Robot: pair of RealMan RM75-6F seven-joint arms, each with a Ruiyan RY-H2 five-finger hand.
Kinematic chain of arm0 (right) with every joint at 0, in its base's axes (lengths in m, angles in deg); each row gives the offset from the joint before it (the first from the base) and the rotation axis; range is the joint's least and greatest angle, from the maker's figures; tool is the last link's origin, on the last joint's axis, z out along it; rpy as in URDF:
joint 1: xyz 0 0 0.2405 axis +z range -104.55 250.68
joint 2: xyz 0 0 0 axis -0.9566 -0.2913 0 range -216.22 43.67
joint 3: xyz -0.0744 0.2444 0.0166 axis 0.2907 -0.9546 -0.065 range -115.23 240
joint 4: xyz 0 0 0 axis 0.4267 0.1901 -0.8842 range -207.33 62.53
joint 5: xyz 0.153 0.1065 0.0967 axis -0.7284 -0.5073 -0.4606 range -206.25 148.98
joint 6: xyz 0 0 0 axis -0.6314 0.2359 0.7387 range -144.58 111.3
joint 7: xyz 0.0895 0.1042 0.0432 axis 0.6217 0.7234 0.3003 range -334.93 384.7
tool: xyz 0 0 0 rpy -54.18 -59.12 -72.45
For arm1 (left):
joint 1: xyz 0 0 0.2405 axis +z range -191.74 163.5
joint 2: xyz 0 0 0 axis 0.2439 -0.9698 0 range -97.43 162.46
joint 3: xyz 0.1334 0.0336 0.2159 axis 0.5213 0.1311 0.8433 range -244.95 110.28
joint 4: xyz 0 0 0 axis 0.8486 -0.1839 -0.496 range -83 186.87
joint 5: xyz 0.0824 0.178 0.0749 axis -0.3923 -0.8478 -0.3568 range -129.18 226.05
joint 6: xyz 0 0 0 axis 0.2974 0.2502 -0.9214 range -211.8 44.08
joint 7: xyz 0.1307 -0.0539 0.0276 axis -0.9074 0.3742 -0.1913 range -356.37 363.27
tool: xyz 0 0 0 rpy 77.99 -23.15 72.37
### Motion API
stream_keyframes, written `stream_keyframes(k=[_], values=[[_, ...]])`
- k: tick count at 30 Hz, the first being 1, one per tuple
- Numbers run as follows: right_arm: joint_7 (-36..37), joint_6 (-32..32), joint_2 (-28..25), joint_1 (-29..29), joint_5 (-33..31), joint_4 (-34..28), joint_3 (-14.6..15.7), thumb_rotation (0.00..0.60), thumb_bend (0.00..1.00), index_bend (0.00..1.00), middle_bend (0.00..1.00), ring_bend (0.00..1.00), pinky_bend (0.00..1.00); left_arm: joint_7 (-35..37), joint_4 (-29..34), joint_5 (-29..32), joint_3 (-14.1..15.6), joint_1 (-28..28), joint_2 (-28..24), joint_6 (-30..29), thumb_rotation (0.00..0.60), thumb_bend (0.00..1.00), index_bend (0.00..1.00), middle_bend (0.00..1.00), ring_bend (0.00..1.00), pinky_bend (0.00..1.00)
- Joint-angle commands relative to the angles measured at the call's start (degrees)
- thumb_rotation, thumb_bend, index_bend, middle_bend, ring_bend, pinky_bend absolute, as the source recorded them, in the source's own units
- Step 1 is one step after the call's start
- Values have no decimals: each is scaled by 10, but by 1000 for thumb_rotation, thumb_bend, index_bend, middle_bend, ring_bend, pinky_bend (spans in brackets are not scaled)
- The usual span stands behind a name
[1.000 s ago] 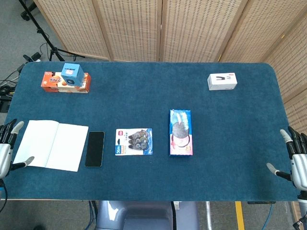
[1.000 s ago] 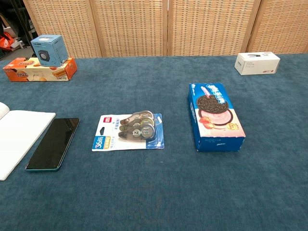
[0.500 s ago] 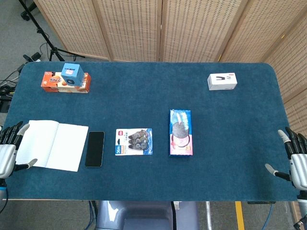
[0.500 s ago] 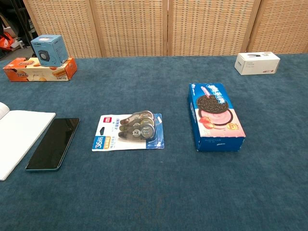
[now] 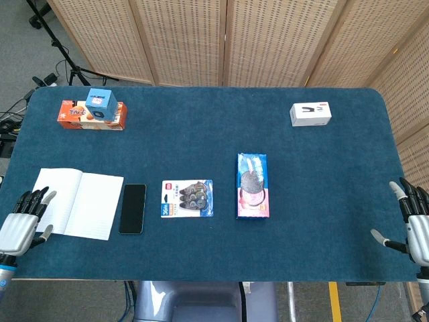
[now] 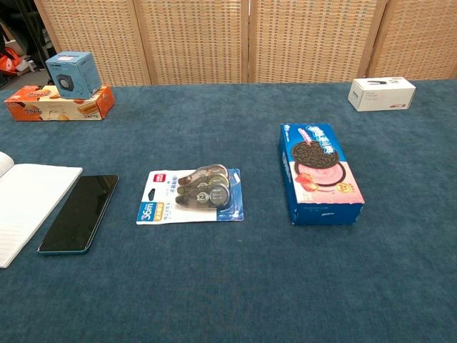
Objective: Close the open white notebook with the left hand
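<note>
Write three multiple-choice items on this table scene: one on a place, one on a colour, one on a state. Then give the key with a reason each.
1. What lies directly right of the open white notebook?
A. the cookie box
B. the black phone
C. the white box

2. What colour is the small cube on the orange snack box?
A. blue
B. red
C. green

3. How is the left hand now?
A. gripping the phone
B. pressing the notebook shut
C. open, holding nothing

Key:
B, the black phone lies along the notebook's right edge.
A, the small cube is light blue.
C, its fingers are spread at the notebook's left edge, and the notebook lies open.
</note>
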Motion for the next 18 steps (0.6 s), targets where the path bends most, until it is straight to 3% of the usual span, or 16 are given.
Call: stream_keyframes(k=[1, 10, 18], values=[[1, 1, 0, 0, 1, 1, 1, 600, 0, 0, 0, 0, 0, 76, -84, -19, 21, 6, 58, -3, 600, 391, 0, 0, 0, 0], [3, 2, 0, 1, 1, 1, 1, 600, 0, 0, 0, 0, 0, 144, -136, -31, 33, 13, 78, -30, 600, 388, 0, 0, 0, 0], [6, 2, -1, 1, 0, 1, 1, 600, 0, 0, 0, 0, 0, 138, -158, -20, 33, 26, 80, -19, 600, 390, 0, 0, 0, 0]])
